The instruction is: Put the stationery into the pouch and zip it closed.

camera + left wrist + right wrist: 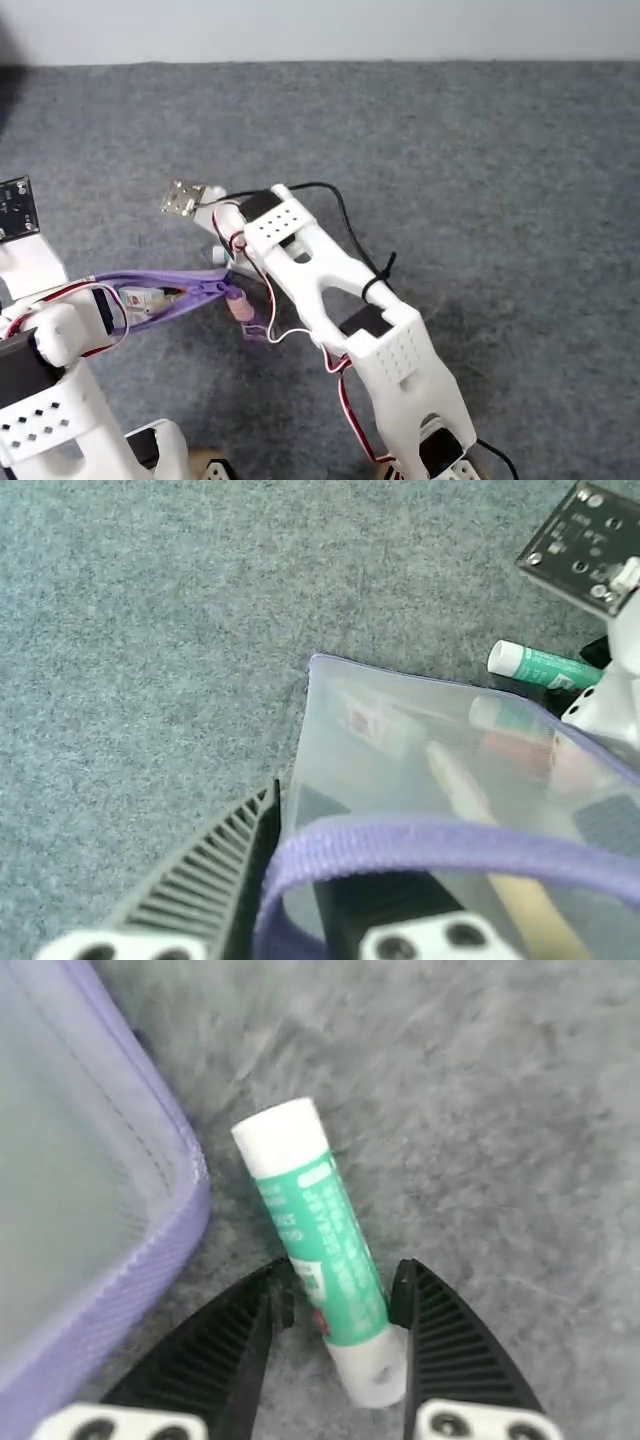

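The purple-edged translucent pouch (pixel 420 740) hangs from my left gripper (pixel 295 850), which is shut on its purple rim (pixel 420 842). Pens and other stationery show through its wall. A green glue stick (pixel 325 1250) with a white cap lies on the grey carpet just beside the pouch's corner (pixel 185 1185). My right gripper (pixel 342 1285) is open around the stick's lower half, one finger on each side. From above, the pouch (pixel 175 290) stretches between the left gripper (pixel 112 303) and the right gripper (pixel 218 250). The glue stick (pixel 545 665) also lies past the pouch's far end.
Grey carpet (pixel 480 160) covers the whole table, with a pale wall (pixel 320 30) at the back. A small pink piece (pixel 238 305) sits by the pouch's end under the right arm (pixel 330 290). Loose wires run along that arm.
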You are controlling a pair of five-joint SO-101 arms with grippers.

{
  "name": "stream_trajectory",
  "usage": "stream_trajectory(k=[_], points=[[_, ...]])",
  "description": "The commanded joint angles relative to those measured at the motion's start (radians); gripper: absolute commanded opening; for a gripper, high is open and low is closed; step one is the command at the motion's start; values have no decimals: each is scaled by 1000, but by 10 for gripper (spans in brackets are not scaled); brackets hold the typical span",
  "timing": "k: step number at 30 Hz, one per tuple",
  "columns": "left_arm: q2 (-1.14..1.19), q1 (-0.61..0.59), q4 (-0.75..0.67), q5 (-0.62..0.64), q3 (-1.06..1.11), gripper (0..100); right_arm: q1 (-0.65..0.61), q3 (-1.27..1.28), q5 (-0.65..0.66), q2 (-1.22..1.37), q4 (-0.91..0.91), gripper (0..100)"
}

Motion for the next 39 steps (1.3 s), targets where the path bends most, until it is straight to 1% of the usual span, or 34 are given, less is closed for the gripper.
stream_trajectory(k=[1,2,4,5,7,11,16,21,23,25,30,34,36,39], points=[[-2,-6,18,-11,12,11,8,-51,11,5,1,142],[-2,-6,18,-11,12,11,13,-51,11,8,-2,113],[-2,-6,18,-11,12,11,16,-60,11,10,-1,21],[-2,-6,18,-11,12,11,24,-77,5,10,7,0],[0,-6,18,-11,12,11,48,-110,3,10,35,35],[5,-5,18,-11,12,11,87,-212,-15,10,127,8],[5,-5,18,-11,12,11,122,-402,-150,10,349,8],[5,-3,18,-11,12,11,116,-641,-269,10,611,8],[6,-3,17,-11,12,11,116,-707,-311,5,630,8],[6,-3,17,-11,12,11,122,-735,-322,-28,630,8],[8,-2,17,-11,15,11,114,-621,-339,-200,630,8],[18,2,14,-15,53,11,114,-439,-437,-398,630,8],[58,28,17,-17,59,11,114,-327,-485,-509,630,8],[140,75,17,-17,41,11,94,-161,-589,-685,627,8]])
